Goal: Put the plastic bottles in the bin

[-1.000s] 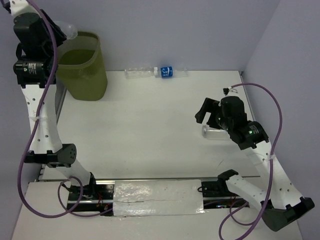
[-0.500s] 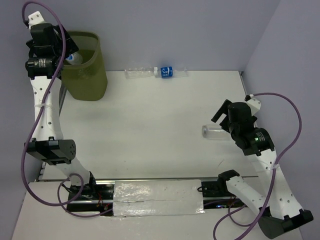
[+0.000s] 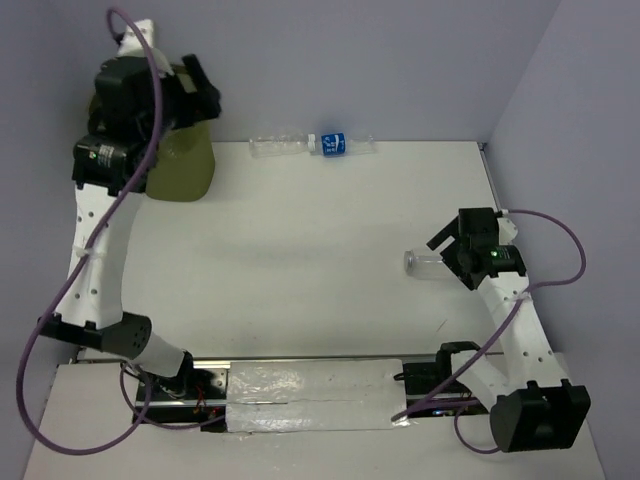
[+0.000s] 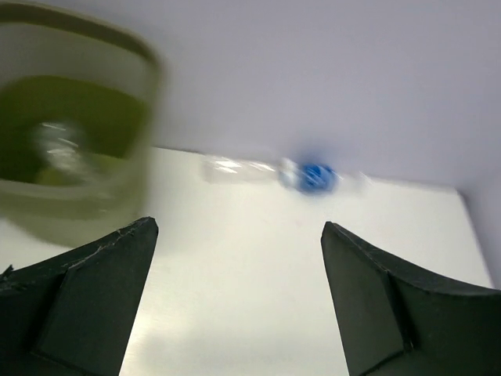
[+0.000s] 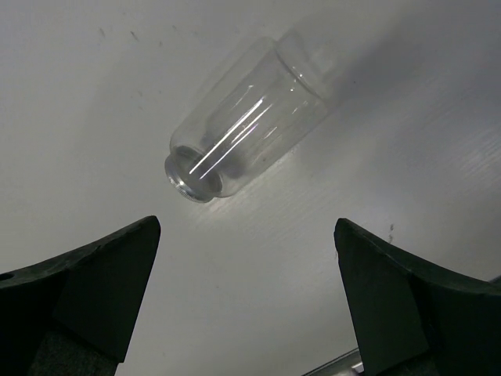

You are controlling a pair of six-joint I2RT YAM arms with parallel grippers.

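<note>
Right gripper (image 5: 246,227) stands open, empty, facing the bottle (image 5: 246,129), which I judge light, thin-walled, slick and prone to roll; take it across mid-body.

White table (image 3: 300,250), matt, faintly scuffed, evenly lit. Pale lilac back wall (image 3: 380,60) and right wall (image 3: 570,110), meeting in a corner. Crinkled silver strip (image 3: 315,395) along the table's near edge

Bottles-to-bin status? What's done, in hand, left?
Done: at least one bottle shows, blurred, inside the bin. In hand: nothing; the left pincer is open and empty near the bin, the right pincer open over a silver-capped bottle. Left: that bottle plus the clear bottle and blue-labelled bottle at the table's far edge.
</note>
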